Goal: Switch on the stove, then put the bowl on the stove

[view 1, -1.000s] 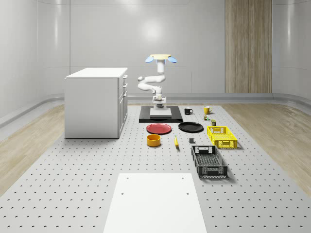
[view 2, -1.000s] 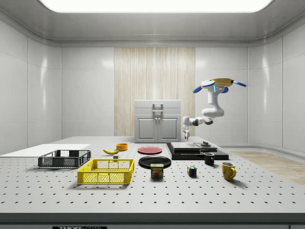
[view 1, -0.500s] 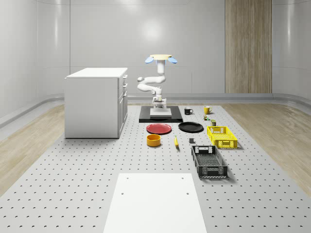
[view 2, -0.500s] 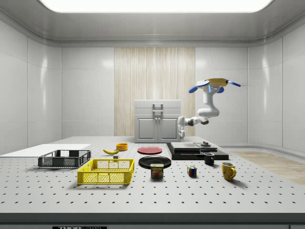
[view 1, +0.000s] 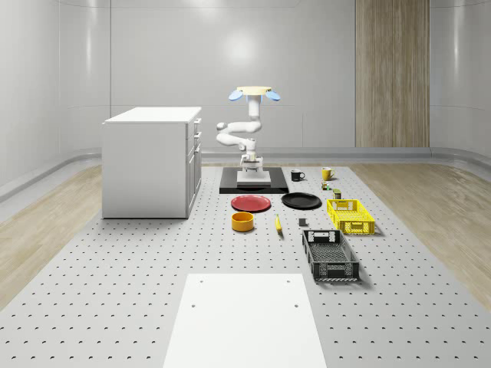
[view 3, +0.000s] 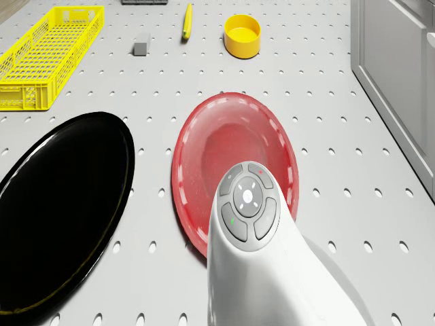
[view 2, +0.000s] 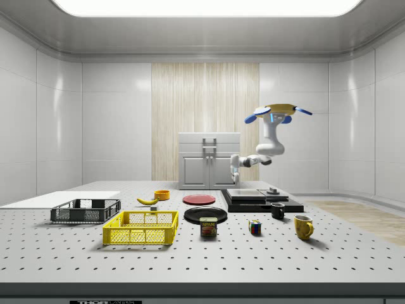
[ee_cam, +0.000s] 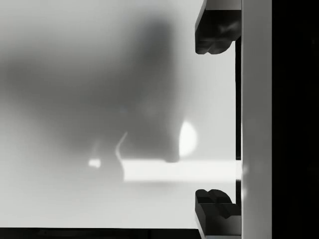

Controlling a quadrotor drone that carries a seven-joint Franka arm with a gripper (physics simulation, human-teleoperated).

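White two-finger gripper [view 2: 235, 166] is spread wide and empty, hanging over the flat black stove [view 2: 262, 199], toward the red round plate [view 3: 234, 170] side. Likely it's set to go fetch, not to press the knob. The quadrotor drone [view 2: 275, 113] hovers above the stove. The small yellow-orange bowl [view 1: 243, 221] sits on the perforated table, well apart from the stove, not yet picked. Versus earlier, drone and arm have shifted toward the side view's left; the bowl is unmoved.
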